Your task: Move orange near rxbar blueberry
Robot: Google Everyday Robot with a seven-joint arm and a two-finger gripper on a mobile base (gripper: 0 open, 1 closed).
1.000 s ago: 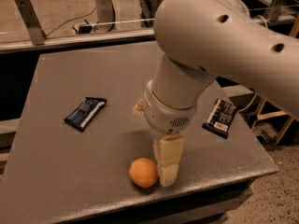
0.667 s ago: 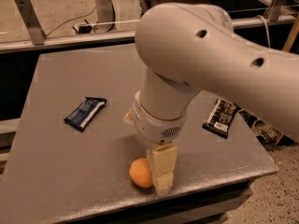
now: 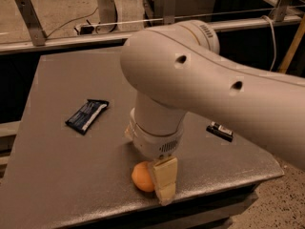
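A grey matte table point(image 3: 57, 175) stands before a metal rail. The small round orange point(image 3: 141, 176) sits at its front edge, touching the robot's cream gripper point(image 3: 161, 185); whether it is clamped cannot be told. The flat navy-blue, pale-striped rxbar blueberry point(image 3: 87, 115) lies well apart, back-left.

You are looking down on a table point(image 3: 52, 175). Your arm point(image 3: 200, 80) reaches in from the right and crosses above the table's middle. Your gripper point(image 3: 162, 185) hangs below it, down at the tabletop by the near edge. The orange point(image 3: 141, 176) lies on the table, right against the gripper's left side. The rxbar point(image 3: 87, 115) lies flat farther back and to the left, well apart from the orange. A second bar point(image 3: 219, 131) lies near the right edge, partly hidden behind the arm. A rail point(image 3: 62, 38) runs behind the table.
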